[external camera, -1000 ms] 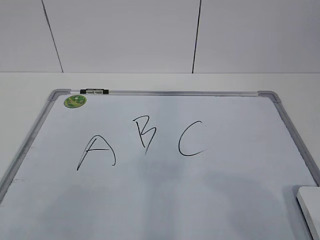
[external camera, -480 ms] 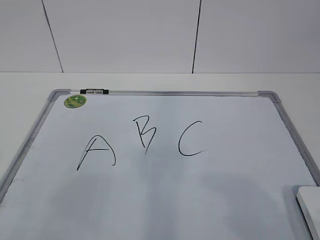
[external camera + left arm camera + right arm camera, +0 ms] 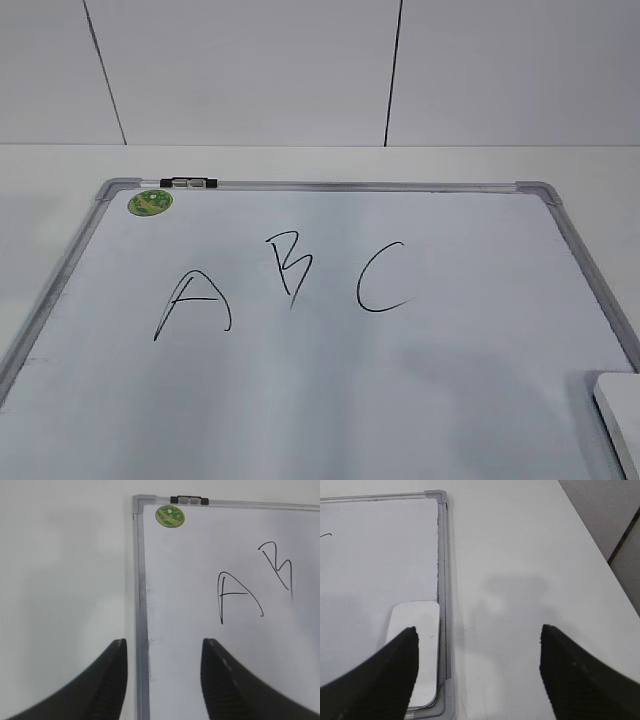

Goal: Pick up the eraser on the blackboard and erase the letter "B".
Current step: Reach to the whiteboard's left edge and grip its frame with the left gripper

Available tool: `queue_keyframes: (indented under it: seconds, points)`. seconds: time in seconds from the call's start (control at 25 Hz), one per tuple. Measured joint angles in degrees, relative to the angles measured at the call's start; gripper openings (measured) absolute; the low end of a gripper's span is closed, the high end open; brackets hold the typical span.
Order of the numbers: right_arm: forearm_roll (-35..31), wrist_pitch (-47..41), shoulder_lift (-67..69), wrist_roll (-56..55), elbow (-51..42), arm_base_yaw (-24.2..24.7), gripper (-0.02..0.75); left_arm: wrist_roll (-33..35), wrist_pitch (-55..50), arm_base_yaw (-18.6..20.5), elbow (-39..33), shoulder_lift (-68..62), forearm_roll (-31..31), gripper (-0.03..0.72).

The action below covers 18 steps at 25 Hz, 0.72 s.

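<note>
The blackboard (image 3: 330, 380) is a white dry-erase board with a grey frame, lying flat on the white table. The letter "B" (image 3: 289, 264) is drawn between an "A" (image 3: 192, 303) and a "C" (image 3: 382, 279). The white eraser (image 3: 620, 415) lies on the board's near right corner, cut off by the frame edge; it also shows in the right wrist view (image 3: 418, 650). My right gripper (image 3: 477, 672) is open above the table, its left finger over the eraser. My left gripper (image 3: 164, 680) is open and empty over the board's left frame (image 3: 141, 610). "B" (image 3: 277, 565) also shows there.
A small black-and-clear marker (image 3: 188, 183) is clipped on the board's far frame beside a round green sticker (image 3: 150, 202). A white panelled wall stands behind the table. The table's right edge shows in the right wrist view (image 3: 600, 565).
The shadows on the near part of the board have shifted and faded. The board, letters and eraser have not moved.
</note>
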<state>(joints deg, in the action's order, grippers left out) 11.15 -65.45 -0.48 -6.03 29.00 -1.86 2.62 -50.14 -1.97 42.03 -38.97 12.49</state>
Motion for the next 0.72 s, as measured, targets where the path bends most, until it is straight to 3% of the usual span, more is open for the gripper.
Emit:
queue_keyframes:
  seconds: [0.4,0.72]
  points:
    - [-0.09,0.00,0.00,0.00,0.00,0.09,0.594,0.12,0.29,0.00,12.80,-31.28,0.23,0.360]
    - [-0.09,0.00,0.00,0.00,0.00,0.09,0.594,2.16,3.78,0.00,15.10,-48.72,0.12,0.360]
